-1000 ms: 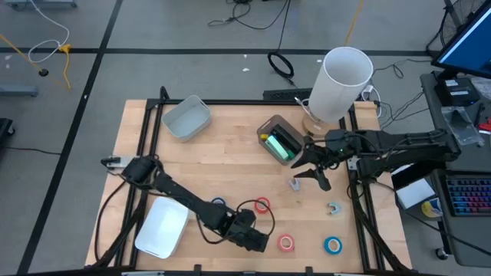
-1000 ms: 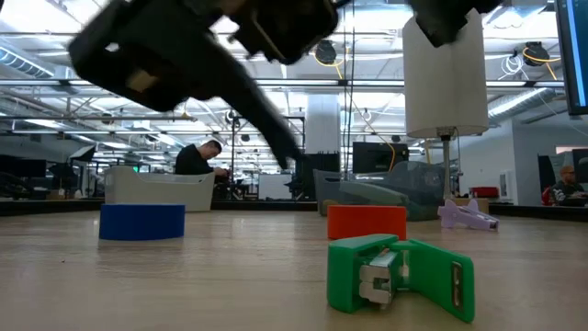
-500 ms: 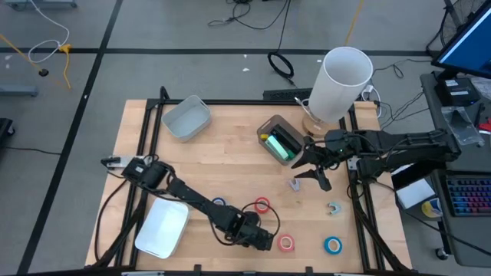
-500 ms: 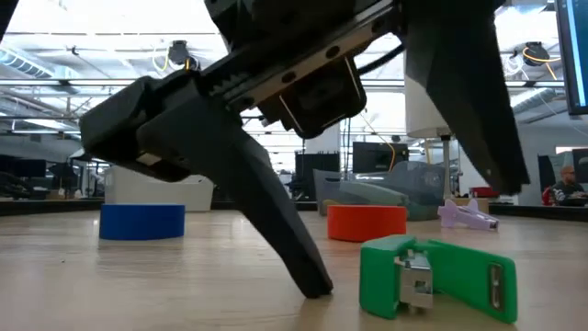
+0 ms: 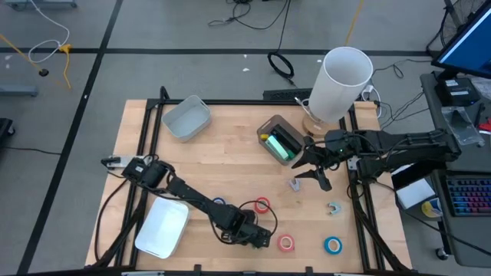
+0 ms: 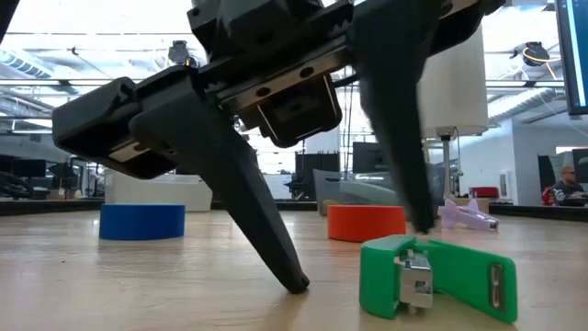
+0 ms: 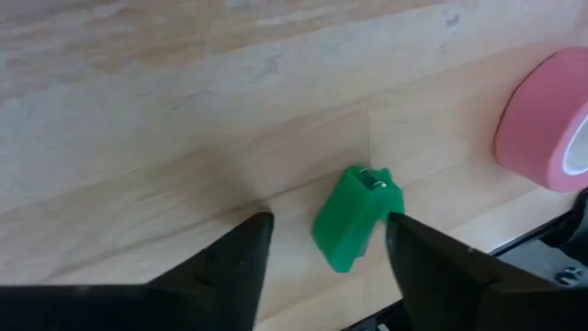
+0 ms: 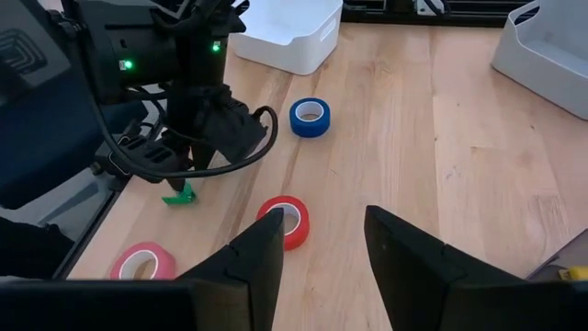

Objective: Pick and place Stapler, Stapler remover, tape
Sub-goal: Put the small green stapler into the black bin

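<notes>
The green stapler remover (image 7: 354, 216) lies on its side near the table's near edge (image 6: 432, 276). My left gripper (image 7: 328, 221) is open and reaches down over it (image 6: 358, 257), one finger on each side and one fingertip (image 6: 296, 285) at the wood. The red tape (image 5: 263, 205), a blue tape (image 5: 220, 203), the pink tape (image 5: 286, 243) and a second blue tape (image 5: 332, 245) lie flat. A green stapler (image 5: 278, 143) lies in a grey bin. My right gripper (image 5: 309, 175) waits open above the table's right half. My left gripper stands astride the green stapler remover from above, slanting. Its other fingertip (image 7: 395, 225) is right at the remover's upper end (image 7: 378, 184). I cannot tell whether it touches.
A purple remover (image 5: 295, 184) and a teal one (image 5: 334, 208) lie on the right half. A white tray (image 5: 163, 228) sits at the near left, a grey bin (image 5: 186, 117) at the far left, and a tall white cylinder (image 5: 341, 80) at the far right.
My left gripper has come down to the table over the green remover. The remover slid a little toward the table's right and turned, then lay still. In the low view the gap between the fingertips has narrowed around it.
</notes>
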Robot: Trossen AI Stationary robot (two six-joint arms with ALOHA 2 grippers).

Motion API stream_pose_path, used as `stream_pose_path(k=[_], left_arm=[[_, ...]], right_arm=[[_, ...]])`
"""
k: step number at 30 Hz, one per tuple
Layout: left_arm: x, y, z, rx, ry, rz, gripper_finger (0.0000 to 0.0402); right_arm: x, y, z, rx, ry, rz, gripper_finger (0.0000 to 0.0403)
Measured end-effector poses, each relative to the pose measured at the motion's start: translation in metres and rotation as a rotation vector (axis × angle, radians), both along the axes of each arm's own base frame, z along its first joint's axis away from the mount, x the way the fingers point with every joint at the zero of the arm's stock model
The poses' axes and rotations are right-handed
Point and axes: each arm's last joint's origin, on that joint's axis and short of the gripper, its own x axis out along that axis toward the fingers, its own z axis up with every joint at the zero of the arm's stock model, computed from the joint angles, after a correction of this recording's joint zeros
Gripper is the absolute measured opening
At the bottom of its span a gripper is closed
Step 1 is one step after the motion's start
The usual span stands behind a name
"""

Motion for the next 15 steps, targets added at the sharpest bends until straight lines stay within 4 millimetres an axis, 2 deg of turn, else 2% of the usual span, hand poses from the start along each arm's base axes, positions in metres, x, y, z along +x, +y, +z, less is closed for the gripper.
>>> stream_pose_path(k=[7,15], left_arm=[[0.0003,0.0003,-0.0009,0.007,-0.006,-0.012,0.0141],[0.0001,0.0014,-0.0016,0.033,-0.007,0.011,0.0111]], right_arm=[[0.0001,0.0,0.0,0.0,0.0,0.0,0.0145],[0.0001,0.0,0.0,0.0,0.0,0.0,0.0142]])
